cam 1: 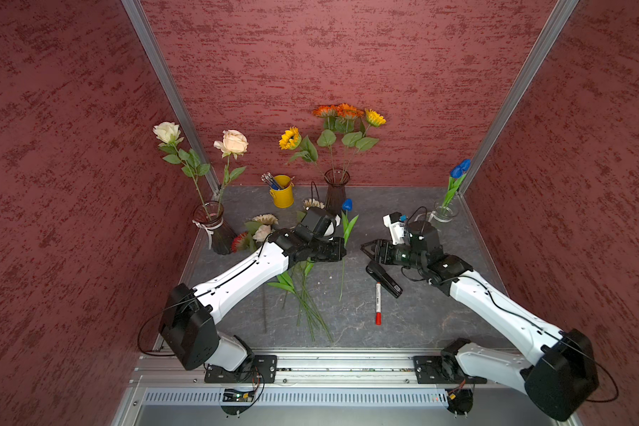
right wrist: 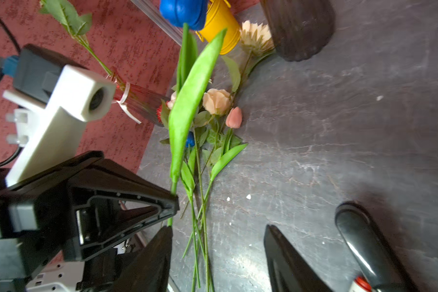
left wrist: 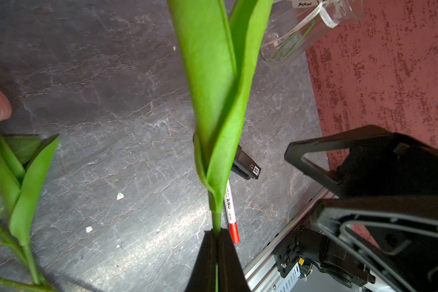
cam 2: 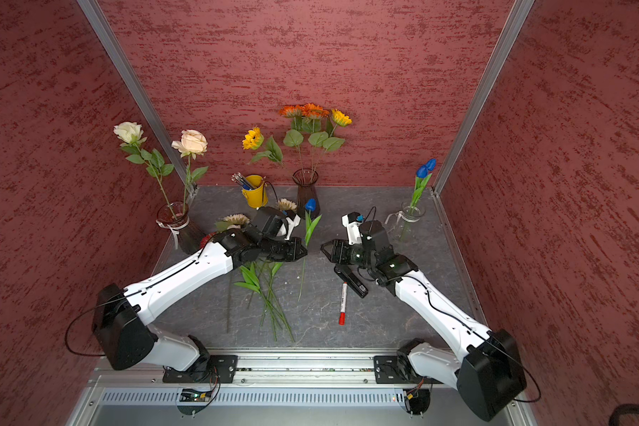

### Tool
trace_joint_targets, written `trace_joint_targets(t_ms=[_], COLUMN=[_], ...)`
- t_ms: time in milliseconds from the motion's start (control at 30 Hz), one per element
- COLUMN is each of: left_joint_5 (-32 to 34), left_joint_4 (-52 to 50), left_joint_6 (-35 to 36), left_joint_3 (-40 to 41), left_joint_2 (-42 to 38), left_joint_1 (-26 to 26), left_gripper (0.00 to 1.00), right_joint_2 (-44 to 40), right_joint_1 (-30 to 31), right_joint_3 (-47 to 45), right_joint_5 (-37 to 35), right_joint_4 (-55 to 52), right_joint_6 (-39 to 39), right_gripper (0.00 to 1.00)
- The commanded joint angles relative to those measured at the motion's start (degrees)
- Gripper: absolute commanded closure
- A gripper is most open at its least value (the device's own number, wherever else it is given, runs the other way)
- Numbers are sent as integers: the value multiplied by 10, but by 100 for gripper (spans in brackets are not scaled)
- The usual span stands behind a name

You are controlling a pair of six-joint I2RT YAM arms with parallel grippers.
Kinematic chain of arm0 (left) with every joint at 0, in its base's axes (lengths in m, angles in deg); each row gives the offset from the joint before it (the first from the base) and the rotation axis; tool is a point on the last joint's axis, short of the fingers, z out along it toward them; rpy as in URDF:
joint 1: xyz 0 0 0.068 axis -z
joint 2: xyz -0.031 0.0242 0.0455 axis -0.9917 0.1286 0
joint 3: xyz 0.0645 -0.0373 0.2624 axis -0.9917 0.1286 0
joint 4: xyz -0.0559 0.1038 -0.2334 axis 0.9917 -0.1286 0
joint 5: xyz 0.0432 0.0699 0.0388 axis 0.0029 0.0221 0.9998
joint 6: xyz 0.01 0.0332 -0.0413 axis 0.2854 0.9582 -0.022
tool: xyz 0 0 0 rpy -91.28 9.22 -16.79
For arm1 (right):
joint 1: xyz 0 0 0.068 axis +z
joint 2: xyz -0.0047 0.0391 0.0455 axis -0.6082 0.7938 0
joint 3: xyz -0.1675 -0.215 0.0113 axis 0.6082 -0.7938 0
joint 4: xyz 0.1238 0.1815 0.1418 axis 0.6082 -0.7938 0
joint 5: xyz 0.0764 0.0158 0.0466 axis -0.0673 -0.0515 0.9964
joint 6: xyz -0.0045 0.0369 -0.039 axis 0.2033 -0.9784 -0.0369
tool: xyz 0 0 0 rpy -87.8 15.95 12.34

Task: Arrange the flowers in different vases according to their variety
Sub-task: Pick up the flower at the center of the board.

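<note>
At table centre, the L gripper (cam 1: 342,252) is pressed tight on a blue tulip (cam 1: 346,204). Its black fingertips (left wrist: 205,252) pinch the thin green stem just below two long, bright-green leaves. The tulip stands roughly upright, w/ its small blue bloom above the grip and the rest of the stem trailing below it.

The R gripper (right wrist: 217,227) has its jaws spread w/ nothing between them. It faces the L gripper across a small gap, one tip near the tulip's lower stem.

Other flowers:
- The dark flared vase (cam 1: 218,236) w/ white ribbon, by the left wall, holds cream and peach roses (cam 1: 232,143).
- The dark ribbed vase (cam 1: 335,191) at the back holds orange and yellow sunflowers (cam 1: 338,110).
- The small clear vase (cam 1: 444,213) in the back right corner holds two more blue tulips (cam 1: 460,168).
- A loose pile (cam 1: 259,228) lies on the table (cam 1: 421,313) under the L arm: cream and red sunflower heads, a peach rose and a pink tulip (right wrist: 234,117), stems fanned toward the front.

Writing:
- The clear vase's ribbon (left wrist: 311,15) has script that looks like "Just for you".
- The red-capped marker (left wrist: 230,209) has Chinese characters on its white barrel, too small to read.
- The black object (left wrist: 245,164) beside it has a white label reading "50".

A yellow pen cup (cam 1: 283,191) sits at the back, left of the ribbed vase.
</note>
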Motion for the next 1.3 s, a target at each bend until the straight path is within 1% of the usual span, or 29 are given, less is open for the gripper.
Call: trace_joint_targets(t_ms=[0, 67, 200, 533, 700, 800, 867, 900, 933, 967, 1000, 1033, 1067, 1100, 1133, 1167, 1233, 1267], left_joint_5=[-27, -33, -37, -48, -51, -55, -55, -56, -55, -56, -55, -52, -49, -46, -43, -41, -32, -31], left_joint_4=[33, 41, 46, 57, 61, 58, 54, 55, 56, 57, 60, 61, 61, 64, 68, 72, 78, 80], left_joint_6=[-6, -9, -8, -10, -10, -9, -9, -9, -9, -9, -8, -8, -10, -12, -14, -15, -21, -20], left_joint_3=[-18, -21, -34, -42, -42, -39, -36, -33, -29, -27, -24, -20, -16, -12, -6, 3, 18, 27], left_joint_2=[14, 18, 30, 49, 47, 47, 45, 44, 42, 41, 39, 37, 35, 33, 29, 22, 4, -8], left_joint_1=[-4, -6, -9, -9, -8, -7, -7, -7, -7, -7, -7, -8, -10, -13, -17, -23, -37, -44], left_gripper=[98, 98, 98, 98, 98, 98, 96, 92, 79, 65, 54, 40, 32, 28, 21, 11, 3, 2], right_joint_2=[-2, -4, -3, 30, 58, 68, 74, 76, 79, 81, 81, 82, 82, 80, 79, 78, 74, 72], right_joint_1=[9, 13, 27, 54, 57, 58, 58, 57, 57, 57, 57, 57, 57, 57, 57, 57, 56, 56], right_joint_3=[-16, -25, -37, -41, -33, -28, -20, -17, -16, -14, -15, -16, -17, -18, -20, -17, -3, 3], right_joint_5=[35, 40, 47, 49, 50, 42, 41, 44, 46, 49, 51, 52, 49, 46, 42, 31, 2, -13], right_joint_4=[43, 52, 67, 108, 116, 121, 122, 125, 129, 133, 137, 142, 144, 145, 143, 129, 81, 56], right_joint_6=[-11, -16, -24, -47, -46, -45, -46, -48, -50, -53, -56, -59, -62, -63, -63, -60, -45, -34], right_gripper=[44, 48, 53, 57, 61, 67, 74, 78, 85, 95, 100, 100, 100, 100, 100, 100, 100, 100])
